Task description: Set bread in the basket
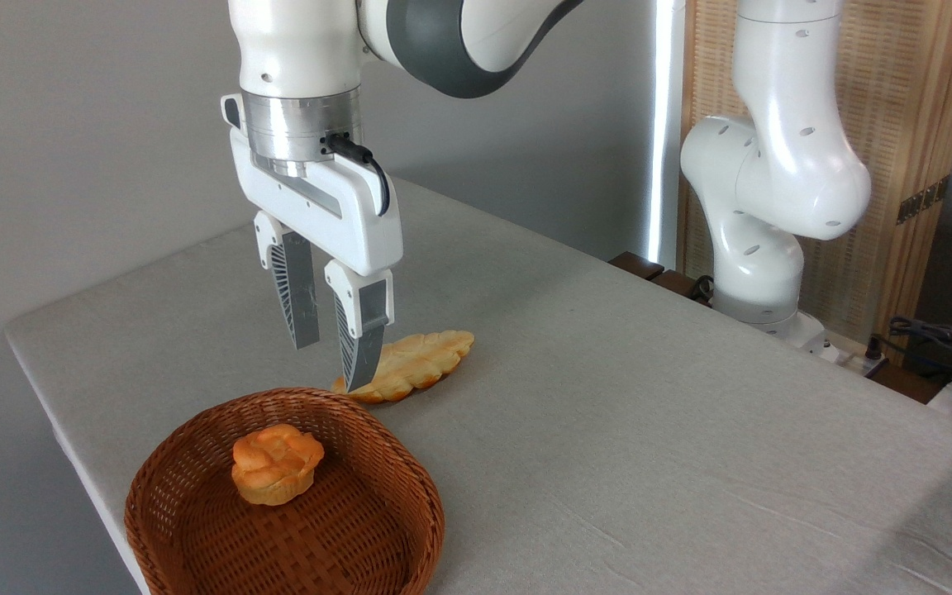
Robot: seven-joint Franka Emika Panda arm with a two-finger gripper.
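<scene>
A: Bread point(414, 364) lies flat on the table point(608, 413) at centre frame, just beyond the basket point(195, 512) rim. The gripper point(331, 364) hangs over the basket, jaws wide apart, holding nothing.

B: Risks?

A: An off-centre grip could let the long loaf tip or slip out. The bun point(276, 463) sitting in the basket at lower left may leave it propped on the rim.

Support surface: a flat table point(608, 430) covered in pale grey cloth. Two items rest directly on it — a long, pale golden leaf-shaped braided bread point(418, 364), just behind the gripper's point(330, 364) fingertips, and a round reddish-brown woven wicker basket point(195, 463), below and in front of the gripper.
</scene>
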